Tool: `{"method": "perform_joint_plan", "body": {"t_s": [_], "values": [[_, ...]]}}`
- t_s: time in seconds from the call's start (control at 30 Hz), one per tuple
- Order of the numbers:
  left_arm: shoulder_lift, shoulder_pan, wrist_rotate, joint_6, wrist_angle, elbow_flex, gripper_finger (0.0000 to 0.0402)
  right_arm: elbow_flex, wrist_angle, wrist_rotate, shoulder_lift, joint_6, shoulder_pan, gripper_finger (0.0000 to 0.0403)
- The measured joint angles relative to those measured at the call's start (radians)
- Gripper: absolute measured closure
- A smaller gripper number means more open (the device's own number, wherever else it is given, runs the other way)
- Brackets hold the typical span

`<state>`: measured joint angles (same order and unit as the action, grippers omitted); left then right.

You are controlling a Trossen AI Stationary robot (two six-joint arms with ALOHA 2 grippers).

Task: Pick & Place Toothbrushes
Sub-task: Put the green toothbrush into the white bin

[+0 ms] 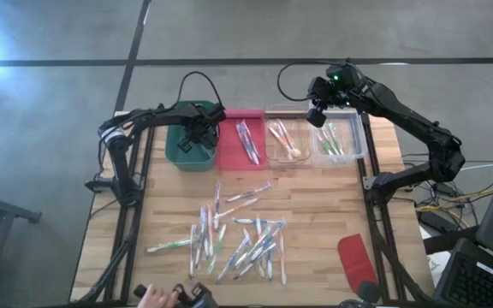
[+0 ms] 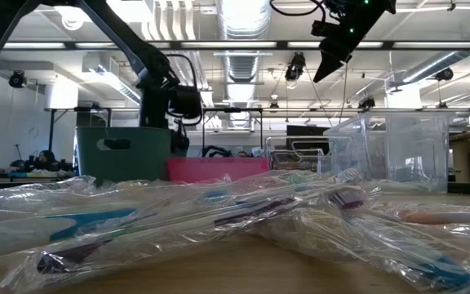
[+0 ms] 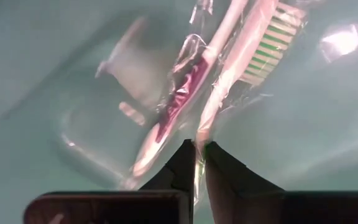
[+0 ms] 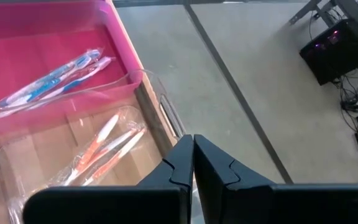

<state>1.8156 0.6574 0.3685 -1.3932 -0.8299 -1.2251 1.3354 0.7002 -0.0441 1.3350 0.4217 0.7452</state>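
Left gripper [image 1: 202, 135] reaches down into green bin [image 1: 181, 154], fingers nearly closed, pinching the clear wrapper of a green-bristled toothbrush [image 3: 263, 43]. Right gripper [image 1: 317, 115] hovers high above the clear bins [image 1: 359, 137], fingers fully closed, empty. Loose toothbrushes [image 1: 246, 244] piled mid-table.

Just ahead of the dark left pincer [image 3: 195, 148], a wrapped pale plastic toothbrush with green-and-white bristles [image 3: 253, 50] lies against the glossy teal plastic bin [image 3: 55, 56], beside a magenta-accented pale toothbrush [image 3: 179, 99].
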Motion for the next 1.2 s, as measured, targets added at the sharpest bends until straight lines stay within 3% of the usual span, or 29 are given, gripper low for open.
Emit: {"method": "perform_joint_plan", "body": {"t_s": [0.37,0.6,0.7,0.83,1.07,1.2], "values": [[-0.14,-0.026,0.018,0.038,-0.034,0.0,0.0377,0.0,0.0,0.0,0.0,-0.003,0.0,0.0394],[-0.256,-0.034,0.002,0.199,-0.044,-0.016,0.0375,0.0,-0.001,0.0,0.0,-0.003,0.0,0.0394],[-0.306,-0.034,-0.126,0.32,-0.035,-0.025,0.0377,0.0,0.0,0.0,0.0,-0.003,-0.001,0.0394],[-0.368,-0.025,-0.391,0.504,0.051,-0.02,0.0376,-0.008,0.0,0.032,0.0,-0.003,-0.001,0.0394],[-0.397,-0.023,-0.758,0.735,0.295,-0.014,0.0376,-0.06,0.001,0.276,-0.023,-0.003,-0.002,0.0394],[-0.383,-0.024,-0.879,0.794,0.509,-0.013,0.0376,-0.144,-0.104,0.391,-0.067,0.006,-0.002,0.0394]]}}
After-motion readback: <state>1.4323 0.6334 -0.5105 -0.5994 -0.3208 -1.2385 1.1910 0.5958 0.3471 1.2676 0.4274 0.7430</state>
